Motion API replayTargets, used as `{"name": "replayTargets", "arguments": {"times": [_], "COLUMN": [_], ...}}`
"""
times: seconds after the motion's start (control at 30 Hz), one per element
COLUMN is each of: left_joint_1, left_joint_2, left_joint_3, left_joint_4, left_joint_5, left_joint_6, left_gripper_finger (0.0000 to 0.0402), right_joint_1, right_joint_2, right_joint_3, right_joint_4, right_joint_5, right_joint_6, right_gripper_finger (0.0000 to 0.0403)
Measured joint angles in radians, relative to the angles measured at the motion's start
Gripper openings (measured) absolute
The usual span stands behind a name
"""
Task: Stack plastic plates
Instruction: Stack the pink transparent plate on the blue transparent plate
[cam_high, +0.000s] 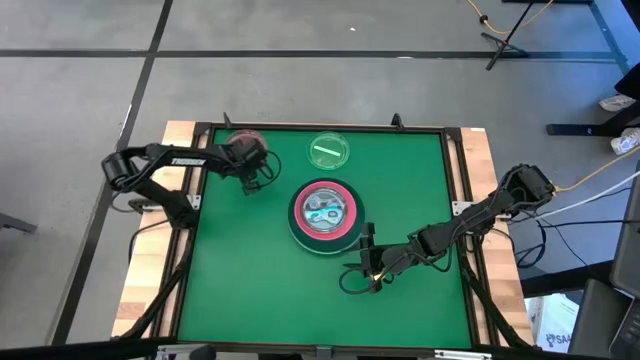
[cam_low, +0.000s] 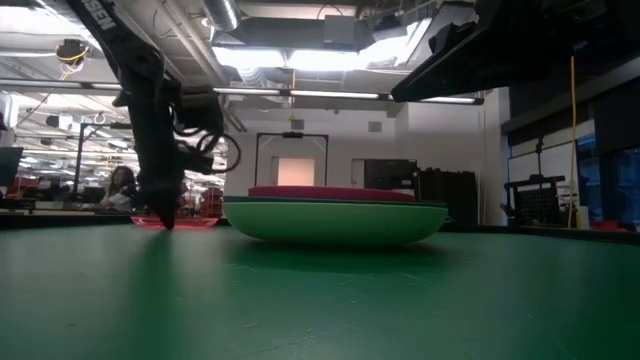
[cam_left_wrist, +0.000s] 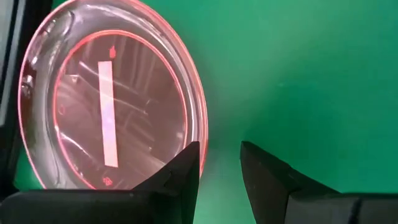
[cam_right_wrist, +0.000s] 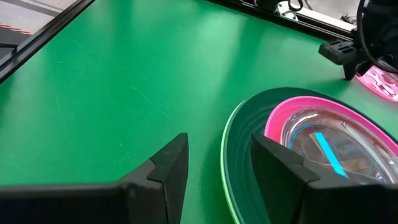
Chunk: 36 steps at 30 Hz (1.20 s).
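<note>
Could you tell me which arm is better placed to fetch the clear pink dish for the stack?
Left. The left gripper is open at the clear pink dish; the right gripper waits by the stack, farther away.

White lettering on left arm (cam_high: 186, 157), likely "TROSSEN"; too small to read surely

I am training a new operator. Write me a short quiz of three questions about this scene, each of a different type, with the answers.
1. True or false: the clear pink dish already lies on the stack.
2. Multiple choice: the left gripper is at (A) the clear green dish, (B) the clear pink dish, (C) the table's near edge.
3. Fill in: the right gripper waits, open, beside the ____.

Key
1. False; it lies alone on the table.
2. B; its open fingers are at the dish's rim.
3. Stack.
</note>
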Motion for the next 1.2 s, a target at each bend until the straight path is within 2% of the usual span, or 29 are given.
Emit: {"name": "replayTargets", "arguments": {"times": [0.27, 0.5, 0.63, 0.83, 1.1, 1.2], "left_joint_1": [0.003, 0.032, 0.06, 0.084, 0.071, 0.045], "left_joint_2": [0.049, 0.049, 0.048, 0.049, 0.049, 0.049], "left_joint_3": [0.001, 0.001, 0.001, 0.001, 0.0, 0.0], "left_joint_4": [0.087, 0.093, 0.092, 0.088, 0.104, 0.106], "left_joint_5": [-0.099, -0.071, -0.044, -0.044, -0.058, -0.11], "left_joint_6": [0.001, 0.0, 0.009, 0.0, -0.001, -0.003], "left_gripper_finger": [0.011, 0.0106, 0.0078, 0.001, 0.0002, 0.0002], "right_joint_1": [0.0, 0.0, 0.0, 0.0, 0.0, 0.0], "right_joint_2": [0.0, 0.0, 0.0, 0.0, 0.0, 0.0], "right_joint_3": [0.0, 0.0, 0.0, 0.0, 0.0, 0.0], "right_joint_4": [-0.006, -0.008, -0.008, 0.0, 0.0, 0.0], "right_joint_5": [0.0, 0.0, 0.0, 0.039, 0.044, 0.044], "right_joint_6": [0.0, 0.0, 0.0, 0.0, 0.0, 0.0], "right_gripper_finger": [0.0166, 0.0166, 0.0166, 0.0166, 0.0166, 0.0166]}}
